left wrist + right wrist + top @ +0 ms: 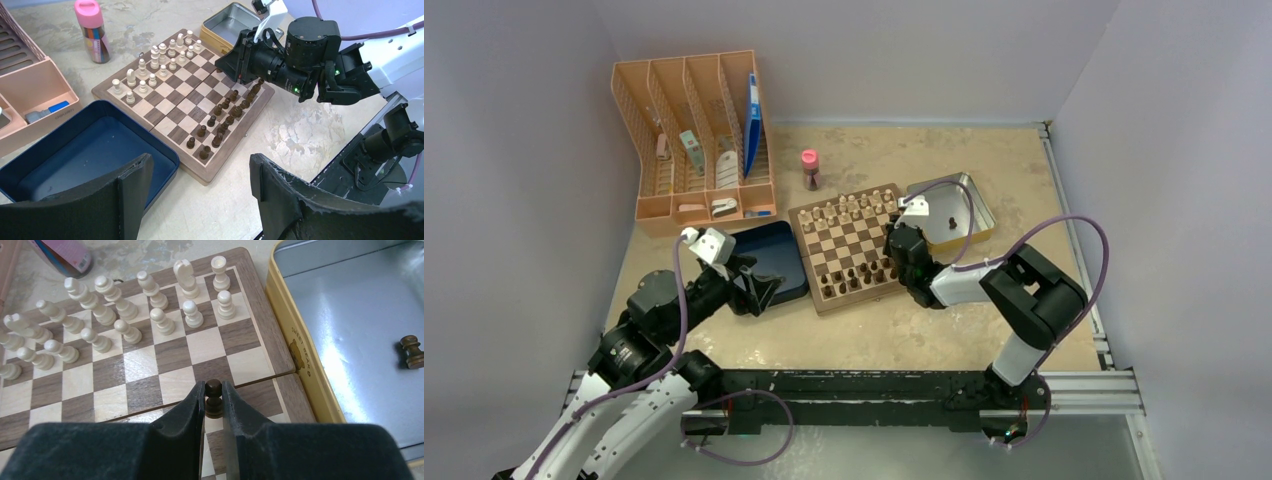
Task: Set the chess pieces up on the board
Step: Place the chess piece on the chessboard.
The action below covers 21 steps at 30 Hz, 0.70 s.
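Right wrist view: the right end effector (214, 396) pinches a dark pawn (214, 390) over the right edge of the board (260, 300). Released tilted, it may topple. The left end effector (200, 167) hangs open.

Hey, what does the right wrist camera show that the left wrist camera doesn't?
Only the right wrist view: a dark pawn between the fingers of the right claw, and one dark piece alone inside the tin.
Only the left wrist view: the blue box, the open left claw, and the rows of dark pieces along one board edge.
Both: the board, the cream pieces and the tin.
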### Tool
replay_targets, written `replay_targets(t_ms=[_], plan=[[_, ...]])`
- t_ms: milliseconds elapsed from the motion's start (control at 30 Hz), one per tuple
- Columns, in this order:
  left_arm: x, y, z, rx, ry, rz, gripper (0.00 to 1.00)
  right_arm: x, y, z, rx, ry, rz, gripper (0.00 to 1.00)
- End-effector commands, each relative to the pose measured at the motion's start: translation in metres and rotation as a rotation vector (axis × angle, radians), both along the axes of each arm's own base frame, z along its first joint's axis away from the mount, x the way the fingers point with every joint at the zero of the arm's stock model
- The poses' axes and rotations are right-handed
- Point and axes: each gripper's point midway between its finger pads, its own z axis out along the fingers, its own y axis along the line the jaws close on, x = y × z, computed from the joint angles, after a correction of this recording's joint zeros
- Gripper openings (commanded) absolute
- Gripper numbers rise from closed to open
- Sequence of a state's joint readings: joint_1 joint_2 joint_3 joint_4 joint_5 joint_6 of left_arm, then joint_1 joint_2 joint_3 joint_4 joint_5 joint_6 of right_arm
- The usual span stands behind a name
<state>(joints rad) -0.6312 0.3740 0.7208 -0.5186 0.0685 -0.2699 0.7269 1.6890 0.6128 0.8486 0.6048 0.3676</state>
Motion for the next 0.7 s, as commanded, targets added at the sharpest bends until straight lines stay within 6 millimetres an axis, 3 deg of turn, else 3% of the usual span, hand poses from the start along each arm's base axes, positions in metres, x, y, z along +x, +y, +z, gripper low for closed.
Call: replay_targets(t_ms=[0,667], plan=[[0.003,0.0,0.005,-0.014,-0.015,0.013,0.7,0.009,-0.002,0.008,0.019,-0.015,-0.057,0.2],[0.002,0.002,0.007,-0.023,-0.024,0.018,0.71,0.002,0.0,0.026,0.056,-0.032,-0.021,0.24]])
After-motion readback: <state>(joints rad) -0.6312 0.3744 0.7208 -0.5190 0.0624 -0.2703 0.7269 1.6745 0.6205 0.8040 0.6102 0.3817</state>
